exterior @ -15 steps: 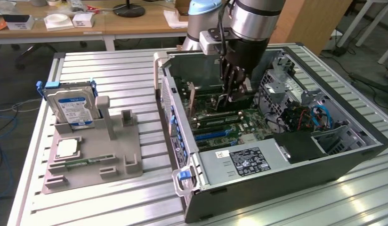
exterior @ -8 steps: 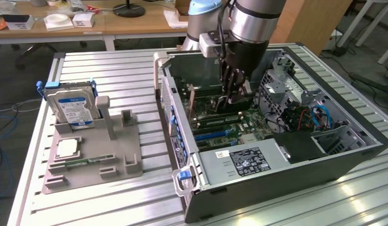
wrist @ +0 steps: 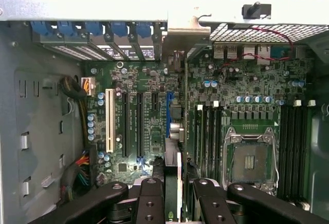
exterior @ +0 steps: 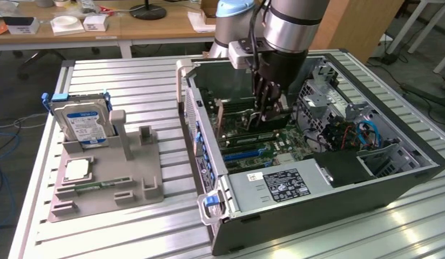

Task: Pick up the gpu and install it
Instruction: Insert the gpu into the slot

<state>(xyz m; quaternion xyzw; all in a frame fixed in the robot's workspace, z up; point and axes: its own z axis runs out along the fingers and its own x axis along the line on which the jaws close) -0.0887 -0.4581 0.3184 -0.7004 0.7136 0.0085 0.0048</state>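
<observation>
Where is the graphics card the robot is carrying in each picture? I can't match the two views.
Exterior view: the graphics card hangs from the hand inside the open computer case, largely hidden by the hand.
Wrist view: it is seen edge-on, a thin strip running up the picture's middle from between the fingers.
Shared landmark: the blue slot on the green board, close beside the card.

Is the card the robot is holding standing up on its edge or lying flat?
Standing on its edge. The gpu sits upright between the gripper's fingers, thin side toward the camera, inside the open computer case above the motherboard.
</observation>
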